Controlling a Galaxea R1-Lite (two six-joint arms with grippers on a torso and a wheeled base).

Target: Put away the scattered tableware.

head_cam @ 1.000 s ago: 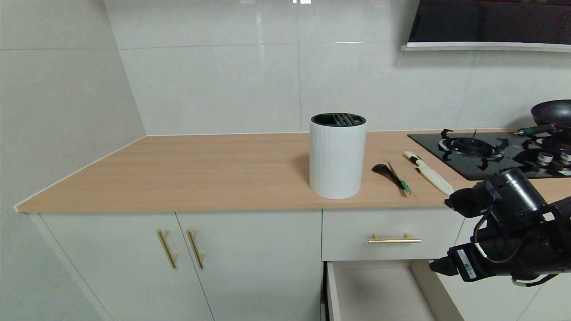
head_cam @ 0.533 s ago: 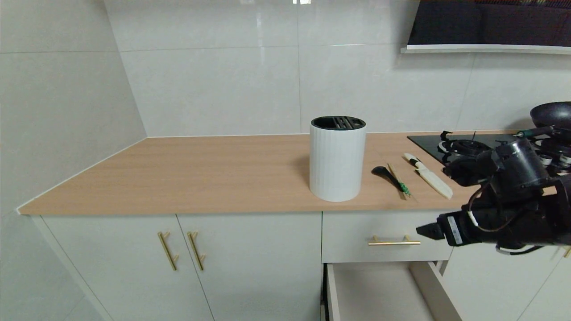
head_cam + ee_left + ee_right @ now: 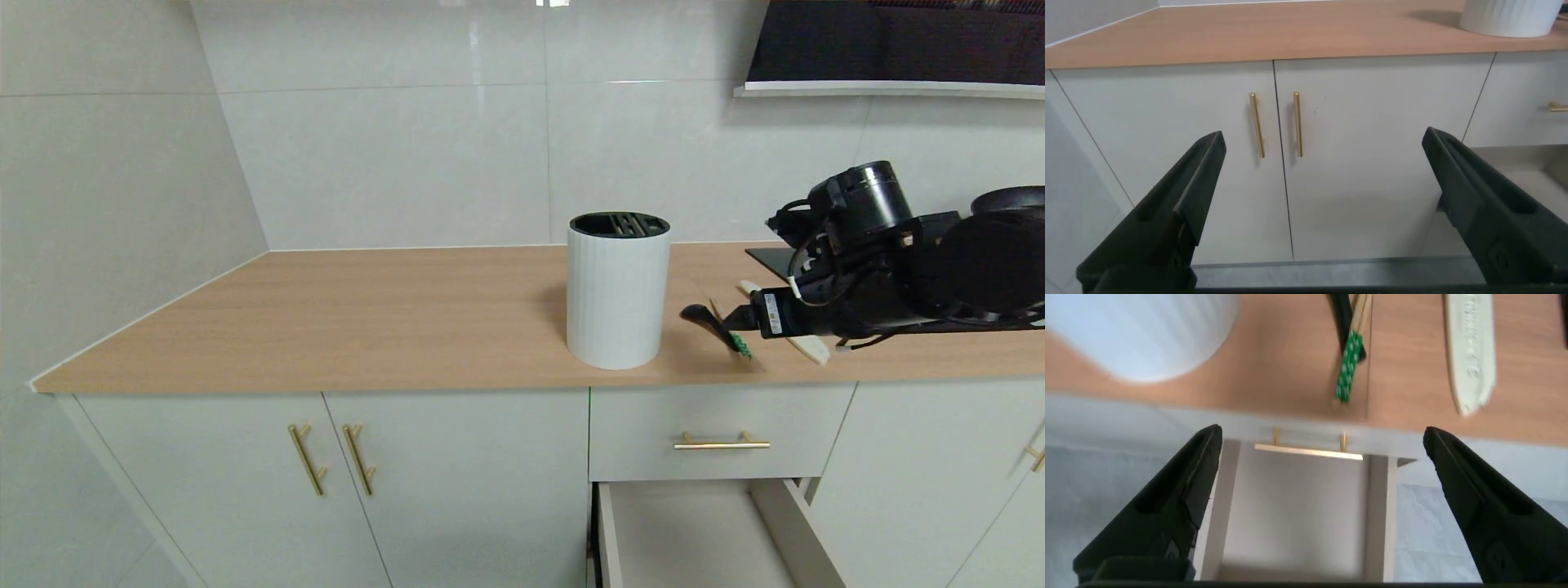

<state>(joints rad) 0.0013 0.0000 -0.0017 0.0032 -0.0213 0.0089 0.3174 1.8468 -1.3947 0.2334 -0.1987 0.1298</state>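
**Tableware lies loose on the counter**

On the wooden countertop point(image 3: 367, 318), above an open drawer point(image 3: 694, 539), stands a white ribbed holder point(image 3: 617, 290). The right gripper point(image 3: 1320, 433) hovers spread wide over the knife point(image 3: 1470, 351), the green-tipped chopsticks point(image 3: 1351, 355) and the black spoon point(image 3: 698, 311). The left gripper point(image 3: 1323, 135), also spread, faces the cabinet doors point(image 3: 1278, 155).

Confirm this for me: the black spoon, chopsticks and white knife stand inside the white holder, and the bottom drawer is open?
Not quite. The spoon, chopsticks and knife lie on the counter beside the holder, as the head view shows. The bottom drawer is open.
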